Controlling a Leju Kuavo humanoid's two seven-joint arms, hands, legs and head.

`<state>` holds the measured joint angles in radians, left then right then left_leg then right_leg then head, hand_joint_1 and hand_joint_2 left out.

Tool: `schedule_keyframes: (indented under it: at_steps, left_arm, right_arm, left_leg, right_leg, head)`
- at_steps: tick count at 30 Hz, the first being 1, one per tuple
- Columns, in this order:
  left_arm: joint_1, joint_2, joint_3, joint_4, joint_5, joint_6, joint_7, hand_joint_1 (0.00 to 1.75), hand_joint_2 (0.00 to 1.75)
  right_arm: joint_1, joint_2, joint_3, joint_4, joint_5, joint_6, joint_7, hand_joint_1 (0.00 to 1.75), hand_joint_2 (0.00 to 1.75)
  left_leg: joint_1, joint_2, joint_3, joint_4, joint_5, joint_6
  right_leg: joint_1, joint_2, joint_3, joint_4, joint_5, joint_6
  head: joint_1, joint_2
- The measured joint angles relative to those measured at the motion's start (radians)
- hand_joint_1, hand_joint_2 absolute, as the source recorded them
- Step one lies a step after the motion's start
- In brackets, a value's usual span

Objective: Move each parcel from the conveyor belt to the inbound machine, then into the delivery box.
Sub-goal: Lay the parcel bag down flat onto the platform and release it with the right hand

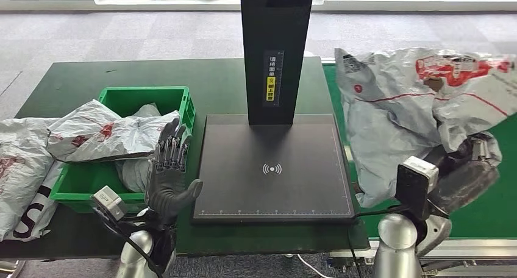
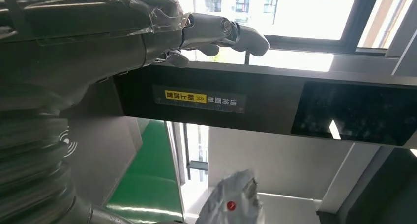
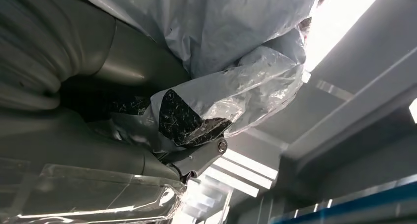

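Head view was evenly daylit and sharp, soft shadows. Left wrist view: window (image 2: 275, 17) blown out at 12 o'clock. Right wrist view dim, glare at 2 o'clock, foreground blurred.

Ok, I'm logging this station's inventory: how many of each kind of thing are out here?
grey parcels: 5, as far as I can separate them
green crate: 1
black scanner stand: 1
Total: 7
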<state>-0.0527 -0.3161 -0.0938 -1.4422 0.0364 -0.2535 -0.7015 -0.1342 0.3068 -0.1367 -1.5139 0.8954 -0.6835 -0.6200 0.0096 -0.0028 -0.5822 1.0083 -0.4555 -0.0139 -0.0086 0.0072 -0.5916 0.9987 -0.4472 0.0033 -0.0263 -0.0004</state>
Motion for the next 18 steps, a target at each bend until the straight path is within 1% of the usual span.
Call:
schedule_keyframes:
  at_steps: [2,4,8,10,12,16,18]
  left_arm:
    - [0.001,0.000,0.006,0.002,-0.002,-0.001,0.000,0.00,1.75]
    - [0.002,0.000,0.011,0.002,-0.006,-0.001,0.000,0.00,1.75]
    - [0.001,-0.001,0.011,0.003,-0.007,0.000,0.000,0.00,1.75]
    - [0.001,-0.001,0.011,0.007,-0.007,0.000,0.000,0.00,1.75]
    - [0.000,-0.001,0.011,0.011,-0.008,0.001,0.000,0.00,1.75]
    - [0.000,-0.001,0.011,0.015,-0.012,0.009,0.000,0.00,1.75]
    - [0.000,-0.001,0.011,0.015,-0.015,0.011,0.000,0.00,1.75]
  right_arm:
    - [-0.009,-0.002,0.091,0.027,-0.002,0.030,0.019,1.75,1.75]
    - [-0.022,-0.003,0.166,0.076,-0.016,0.083,0.038,1.75,1.75]
    - [-0.050,-0.002,0.273,0.226,-0.053,0.202,0.065,1.75,1.75]
    - [-0.065,-0.001,0.305,0.321,-0.080,0.252,0.064,1.75,1.75]
    - [-0.078,0.001,0.323,0.415,-0.107,0.282,0.049,1.75,1.75]
    - [-0.095,0.005,0.342,0.579,-0.139,0.303,0.007,1.75,1.75]
    - [-0.100,0.007,0.347,0.633,-0.146,0.314,0.000,1.75,1.75]
  left_leg:
    - [0.000,0.000,0.000,0.000,0.000,0.000]
    - [0.000,0.000,0.000,0.000,0.001,-0.001]
    - [0.000,0.000,0.000,0.000,0.001,-0.001]
    - [0.000,-0.001,0.000,0.000,0.001,-0.001]
    - [0.000,-0.002,-0.001,0.000,0.001,-0.001]
    - [0.000,-0.002,-0.001,0.000,0.001,-0.001]
    - [0.000,-0.002,-0.001,0.000,0.001,-0.001]
  right_leg:
    - [0.000,0.000,0.000,0.001,0.000,0.000]
    - [0.000,0.000,0.000,0.001,0.000,-0.001]
    - [0.000,-0.001,0.000,0.002,-0.001,-0.001]
    - [0.000,-0.001,0.000,0.002,-0.001,-0.001]
    - [0.000,-0.001,0.000,0.002,-0.001,-0.001]
    - [0.000,-0.002,-0.001,0.002,-0.001,-0.001]
    - [0.000,-0.002,-0.001,0.002,-0.001,-0.001]
  head:
    - [0.000,0.000]
    - [0.000,0.000]
    - [0.000,0.000]
    - [0.000,0.000]
    - [0.000,0.000]
    - [0.000,0.000]
    - [0.000,0.000]
